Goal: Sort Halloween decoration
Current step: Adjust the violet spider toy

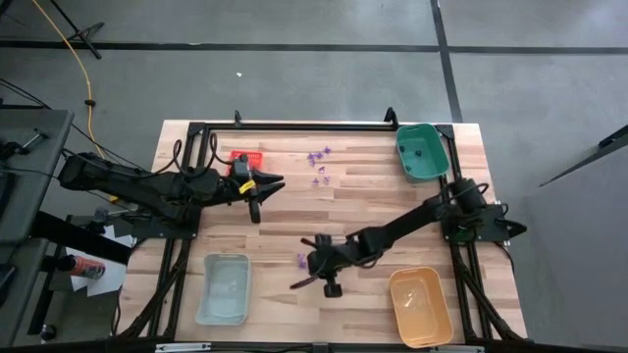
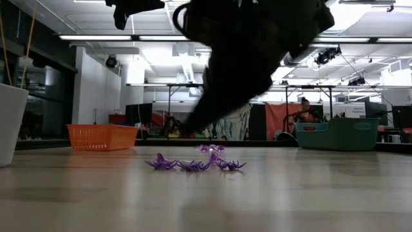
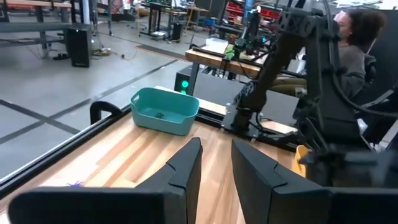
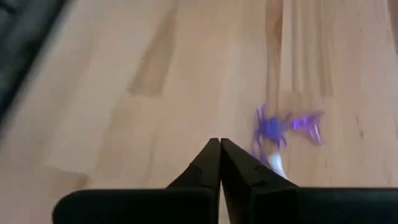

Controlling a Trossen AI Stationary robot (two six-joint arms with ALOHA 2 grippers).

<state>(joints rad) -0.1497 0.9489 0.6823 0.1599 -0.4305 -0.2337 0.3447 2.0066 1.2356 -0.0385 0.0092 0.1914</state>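
**Right hand shut empty beside purple piece**

Right hand (image 4: 220, 155) low over surface (image 1: 373, 201), fingers together on nothing. Purple Halloween decoration (image 4: 273, 130) just beside fingertips; more between red basket and green tray (image 1: 422, 152). Likely featherlight, springy, skittish: pinch body, not legs. Left hand (image 3: 216, 163) parted, empty.

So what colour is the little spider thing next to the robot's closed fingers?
Purple. The spider piece shows best in the right wrist view, lying on the table beside the shut right tool.
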